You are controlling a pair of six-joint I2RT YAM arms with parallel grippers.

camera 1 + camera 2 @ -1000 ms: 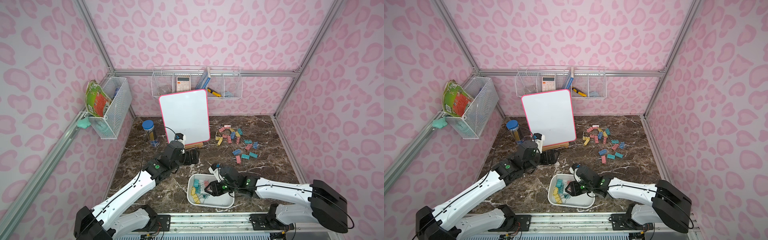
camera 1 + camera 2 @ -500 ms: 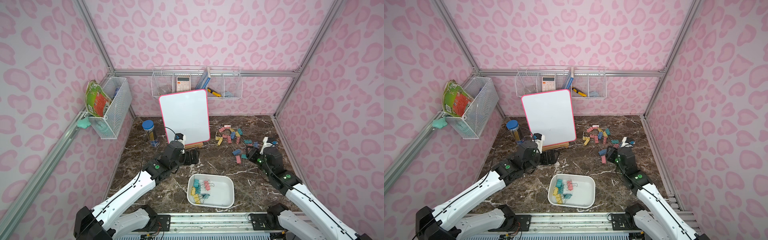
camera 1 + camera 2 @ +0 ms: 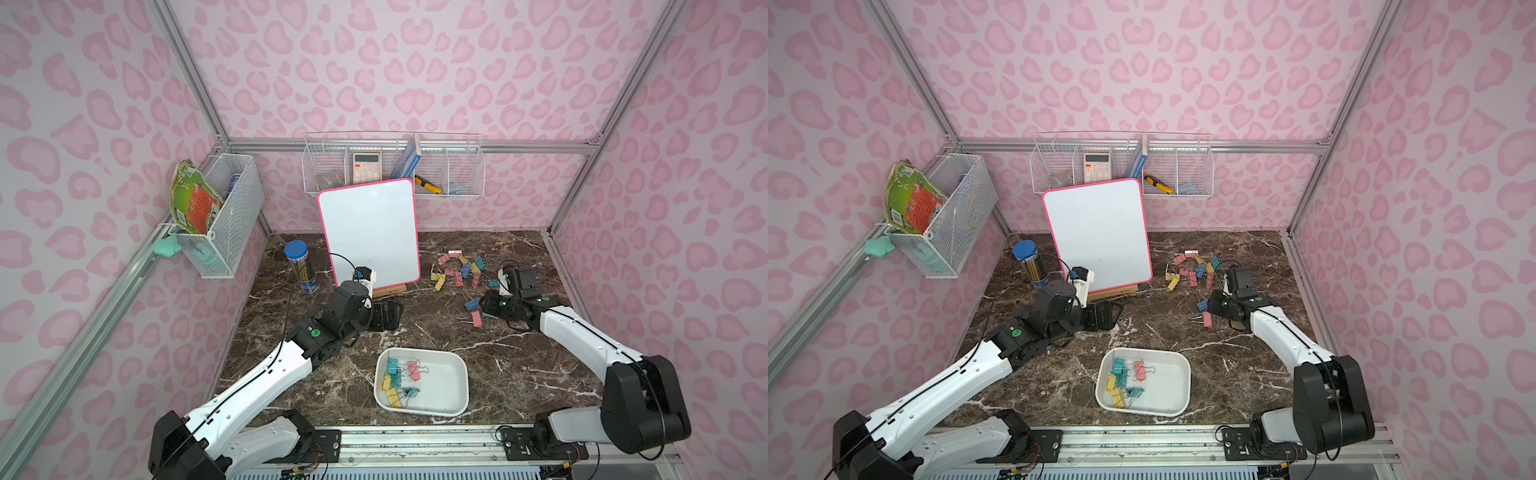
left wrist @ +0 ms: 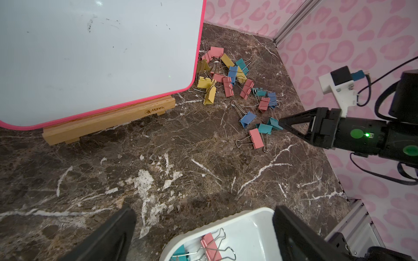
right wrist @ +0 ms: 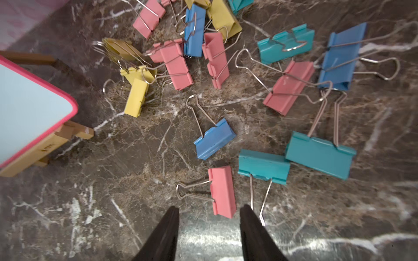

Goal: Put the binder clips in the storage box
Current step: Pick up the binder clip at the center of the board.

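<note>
Several pastel binder clips lie scattered at the back right of the marble table. The white storage box sits near the front edge with several clips in its left half. My right gripper is low at the near edge of the pile and open. A pink clip lies on the table below its fingertips, and a teal clip lies just beyond. The left wrist view shows the right gripper's tip beside the teal clips. My left gripper hovers wide open and empty behind the left end of the box.
A pink-rimmed whiteboard on a wooden stand rises just left of the pile. A blue-lidded pencil jar stands at the back left. Wire baskets hang on the back wall and left wall. The right wall runs close behind the right arm.
My right arm left the storage box, swung to the back right and came over the edge of the clip pile, its jaws narrowing somewhat. The left arm stayed still.
</note>
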